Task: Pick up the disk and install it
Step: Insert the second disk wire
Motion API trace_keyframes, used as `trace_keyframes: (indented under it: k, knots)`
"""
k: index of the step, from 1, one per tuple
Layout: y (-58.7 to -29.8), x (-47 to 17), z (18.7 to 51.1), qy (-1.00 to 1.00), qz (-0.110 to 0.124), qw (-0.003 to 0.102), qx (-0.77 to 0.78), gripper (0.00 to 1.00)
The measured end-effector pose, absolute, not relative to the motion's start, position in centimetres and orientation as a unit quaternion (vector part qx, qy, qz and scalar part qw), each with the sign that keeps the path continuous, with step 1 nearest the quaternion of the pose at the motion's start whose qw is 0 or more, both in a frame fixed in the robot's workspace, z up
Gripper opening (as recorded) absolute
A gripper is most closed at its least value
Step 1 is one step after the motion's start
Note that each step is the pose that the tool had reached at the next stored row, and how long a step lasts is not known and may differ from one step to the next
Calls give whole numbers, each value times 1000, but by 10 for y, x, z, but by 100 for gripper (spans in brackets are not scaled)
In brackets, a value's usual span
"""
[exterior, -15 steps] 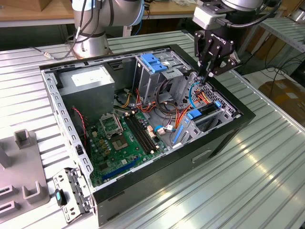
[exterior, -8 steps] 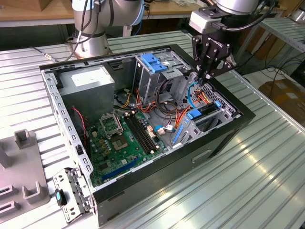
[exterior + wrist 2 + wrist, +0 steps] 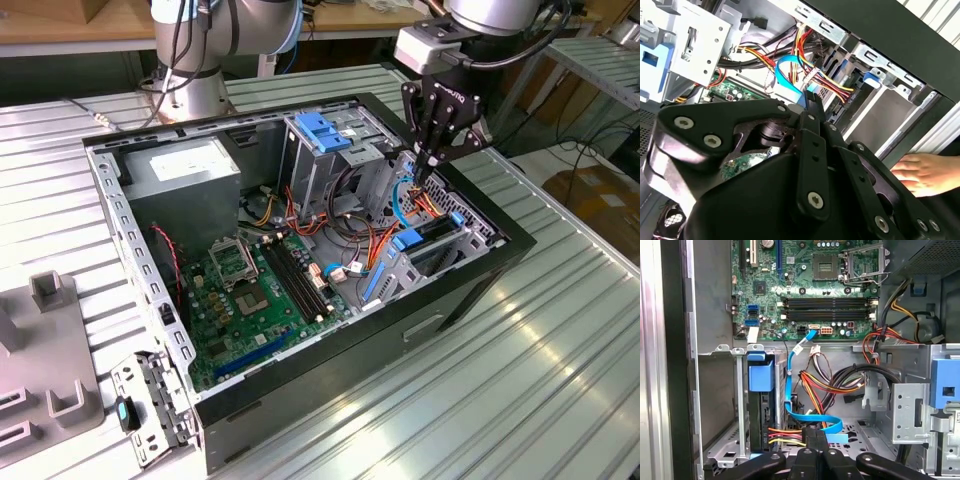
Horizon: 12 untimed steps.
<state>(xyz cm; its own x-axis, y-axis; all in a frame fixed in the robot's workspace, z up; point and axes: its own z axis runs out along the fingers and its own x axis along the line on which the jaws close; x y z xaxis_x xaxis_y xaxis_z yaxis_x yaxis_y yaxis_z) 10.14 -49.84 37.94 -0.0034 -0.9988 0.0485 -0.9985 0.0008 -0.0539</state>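
Observation:
The disk [image 3: 418, 238] sits slotted in the drive bay at the front corner of the open computer case [image 3: 330, 350], on the exterior view's right. In the first wrist view its blue bracket [image 3: 761, 374] caps the dark drive body standing in the bay. My gripper [image 3: 424, 172] hangs just above the bay, beside the disk and apart from it, over a bundle of coloured wires and a flat blue cable [image 3: 812, 416]. Its fingers [image 3: 815, 440] are pressed together with nothing seen between them, and in the second wrist view the gripper [image 3: 812, 102] points at the same wires.
A tall metal cage with a blue plate [image 3: 322, 130] stands beside the gripper. The motherboard [image 3: 255, 290] and power supply [image 3: 185, 165] fill the case floor. A person's hand [image 3: 924, 172] rests by the case's outer wall. Grey fixtures [image 3: 55, 350] stand on the ribbed table.

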Motion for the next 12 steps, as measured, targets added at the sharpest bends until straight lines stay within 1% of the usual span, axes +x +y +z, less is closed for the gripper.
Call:
trace_keyframes:
  k: [1,2,12]
  knots:
    - [-498,101,379,707,-37,1,-706,11]
    - [-498,101,379,707,-37,1,-706,18]
    - [-497,101,370,707,-47,-9,-706,18]
